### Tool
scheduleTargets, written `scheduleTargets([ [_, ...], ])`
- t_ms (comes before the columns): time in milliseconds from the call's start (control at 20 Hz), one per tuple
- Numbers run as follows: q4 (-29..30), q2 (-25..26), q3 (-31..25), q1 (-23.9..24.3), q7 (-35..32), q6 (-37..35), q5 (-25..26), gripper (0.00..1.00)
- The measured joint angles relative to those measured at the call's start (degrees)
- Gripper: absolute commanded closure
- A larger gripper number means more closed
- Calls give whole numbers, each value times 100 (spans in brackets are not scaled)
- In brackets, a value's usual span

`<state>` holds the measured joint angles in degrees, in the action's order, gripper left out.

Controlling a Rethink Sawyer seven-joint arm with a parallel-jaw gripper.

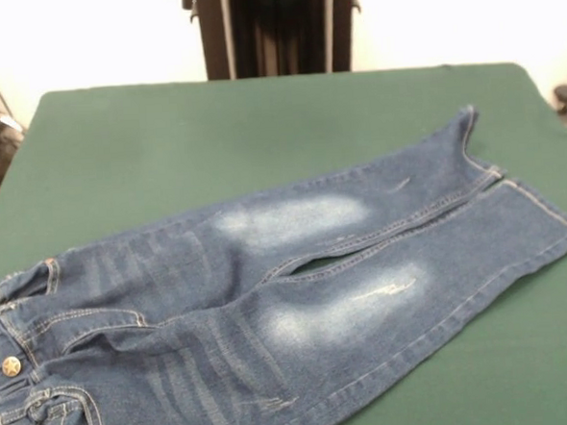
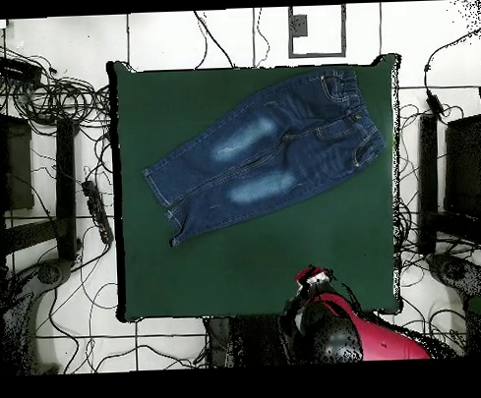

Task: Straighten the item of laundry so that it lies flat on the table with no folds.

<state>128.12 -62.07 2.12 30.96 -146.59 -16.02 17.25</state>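
Now jeans [image 1: 270,300] lie flat on table [image 1: 163,133]; jaws' state cannot be told.

One pair of jeans [image 1: 270,300] is seen, with two legs and one brass button [image 1: 11,366], laid on one green table [image 1: 164,143]. One red arm [image 2: 347,331] is counted.
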Motion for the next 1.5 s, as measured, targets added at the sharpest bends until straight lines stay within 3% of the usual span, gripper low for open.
scheduleTargets([
  [700,676,-915,-1568,1397,18,-5,671,0],
  [950,784,-1150,-1979,1719,44,-83,680,0],
  [1500,806,-1335,-2576,1878,44,-318,721,0],
])
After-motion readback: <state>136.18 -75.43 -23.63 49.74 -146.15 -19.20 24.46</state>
